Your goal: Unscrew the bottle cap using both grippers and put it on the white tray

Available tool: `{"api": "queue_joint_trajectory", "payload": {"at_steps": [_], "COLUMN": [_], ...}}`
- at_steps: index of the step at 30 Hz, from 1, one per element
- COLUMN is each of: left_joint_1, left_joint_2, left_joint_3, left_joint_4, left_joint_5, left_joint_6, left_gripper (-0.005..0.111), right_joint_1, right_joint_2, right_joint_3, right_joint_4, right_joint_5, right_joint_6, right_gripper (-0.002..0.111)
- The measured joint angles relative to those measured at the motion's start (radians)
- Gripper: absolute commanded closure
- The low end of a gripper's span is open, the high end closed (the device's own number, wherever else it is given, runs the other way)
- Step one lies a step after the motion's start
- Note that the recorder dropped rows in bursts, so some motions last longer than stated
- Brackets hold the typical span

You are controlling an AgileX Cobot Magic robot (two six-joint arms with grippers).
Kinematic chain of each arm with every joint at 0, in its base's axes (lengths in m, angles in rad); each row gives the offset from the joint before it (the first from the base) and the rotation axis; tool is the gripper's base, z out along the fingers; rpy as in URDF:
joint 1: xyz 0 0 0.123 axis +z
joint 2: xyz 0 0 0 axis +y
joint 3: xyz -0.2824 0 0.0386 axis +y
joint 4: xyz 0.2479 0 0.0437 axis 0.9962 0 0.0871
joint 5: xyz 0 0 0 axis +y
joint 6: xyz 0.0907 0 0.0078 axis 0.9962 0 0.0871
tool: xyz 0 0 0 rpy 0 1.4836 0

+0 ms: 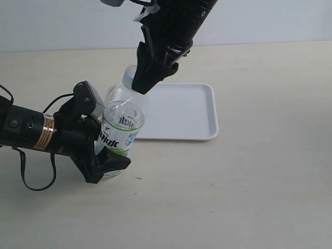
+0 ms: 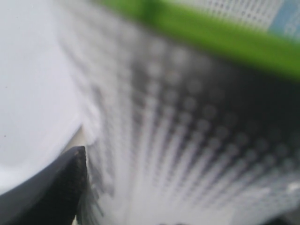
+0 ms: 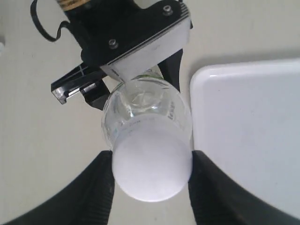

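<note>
Bottle cap (image 3: 152,164) is seated on the neck and pinched between the fingers (image 3: 101,187) of the right gripper (image 1: 141,78). Bottle (image 1: 122,127) is held tilted, with its lower body clamped by the left gripper (image 1: 106,150). White tray (image 1: 187,111) is seen just beyond the bottle on the table (image 1: 249,187).

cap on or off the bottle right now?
On. The white bottle cap sits on the bottle neck, between the right gripper's fingers, in the right wrist view.
</note>
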Motion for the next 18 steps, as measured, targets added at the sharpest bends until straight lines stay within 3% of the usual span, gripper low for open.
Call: {"api": "queue_joint_trajectory", "payload": {"at_steps": [7,18], "left_joint_1": [0.000,0.000], "left_joint_2": [0.000,-0.004], "left_joint_3": [0.000,0.000], "left_joint_4": [0.003,0.013], "left_joint_5": [0.000,0.000], "left_joint_6": [0.004,0.011], "left_gripper": [0.107,0.107], "right_joint_1": [0.000,-0.002], "right_joint_2": [0.000,0.000], "right_joint_3": [0.000,0.000], "right_joint_4": [0.000,-0.002], "right_joint_5": [0.000,0.000], "right_joint_6": [-0.285,-0.892], "right_gripper": [0.108,0.108]}}
